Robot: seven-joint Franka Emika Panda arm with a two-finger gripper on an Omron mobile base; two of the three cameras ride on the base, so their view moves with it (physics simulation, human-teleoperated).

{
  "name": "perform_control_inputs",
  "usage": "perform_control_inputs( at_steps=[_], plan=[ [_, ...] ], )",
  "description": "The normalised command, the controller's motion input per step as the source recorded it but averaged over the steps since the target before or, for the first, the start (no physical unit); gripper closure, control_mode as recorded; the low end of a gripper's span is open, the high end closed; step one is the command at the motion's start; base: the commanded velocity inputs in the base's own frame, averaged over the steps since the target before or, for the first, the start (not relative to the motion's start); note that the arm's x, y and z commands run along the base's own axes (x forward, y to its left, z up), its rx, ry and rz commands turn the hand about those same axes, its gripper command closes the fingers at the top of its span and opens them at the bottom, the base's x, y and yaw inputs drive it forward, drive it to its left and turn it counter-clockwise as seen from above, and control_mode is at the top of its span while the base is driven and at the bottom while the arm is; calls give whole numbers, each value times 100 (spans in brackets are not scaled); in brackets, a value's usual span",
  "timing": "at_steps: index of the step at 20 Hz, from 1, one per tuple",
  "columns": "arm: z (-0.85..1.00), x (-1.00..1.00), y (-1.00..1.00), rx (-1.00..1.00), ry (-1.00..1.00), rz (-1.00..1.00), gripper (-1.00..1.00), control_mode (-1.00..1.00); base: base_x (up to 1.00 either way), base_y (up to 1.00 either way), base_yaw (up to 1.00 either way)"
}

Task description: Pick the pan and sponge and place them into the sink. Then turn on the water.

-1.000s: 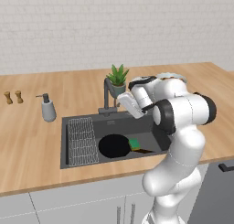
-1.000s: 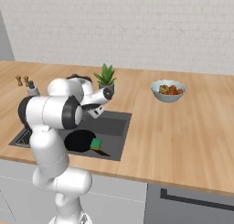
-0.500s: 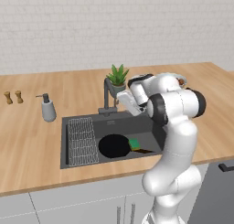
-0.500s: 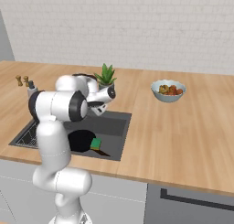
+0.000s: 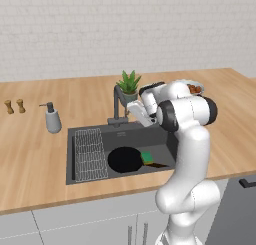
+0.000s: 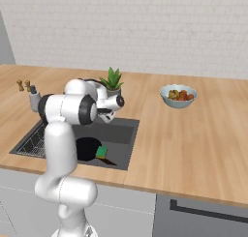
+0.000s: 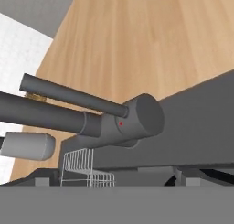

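Faucet (image 7: pixel 137 120) dead ahead of claw (image 5: pixel 136 109), close; lever (image 7: pixel 73 96) running left across hand view; claw fingers apart, holding nothing.

Pan (image 5: pixel 125 159), sponge (image 5: pixel 147 156) in sink (image 5: pixel 120 136).

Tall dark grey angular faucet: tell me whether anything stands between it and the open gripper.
Nothing visible does. The tall dark grey angular faucet sits close ahead of the gripper, with no object between them. The round black frying pan and green sponge lie below in the sink.

pan (image 5: pixel 125 159) 1 | sponge (image 5: pixel 147 156) 1 | shakers (image 5: pixel 15 106) 2 | plant (image 5: pixel 129 83) 1 | bowl (image 6: pixel 178 96) 1
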Motion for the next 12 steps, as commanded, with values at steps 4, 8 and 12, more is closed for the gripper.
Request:
perform_control_inputs(
  at_steps=[4,8,12],
  plan=[
    [-15,24,6,0,-8,0,-100,-100,0,0,0],
    [-14,19,16,0,-11,0,-100,-100,0,0,0],
    [-19,29,17,0,-3,0,-100,-100,0,0,0]
  ],
)
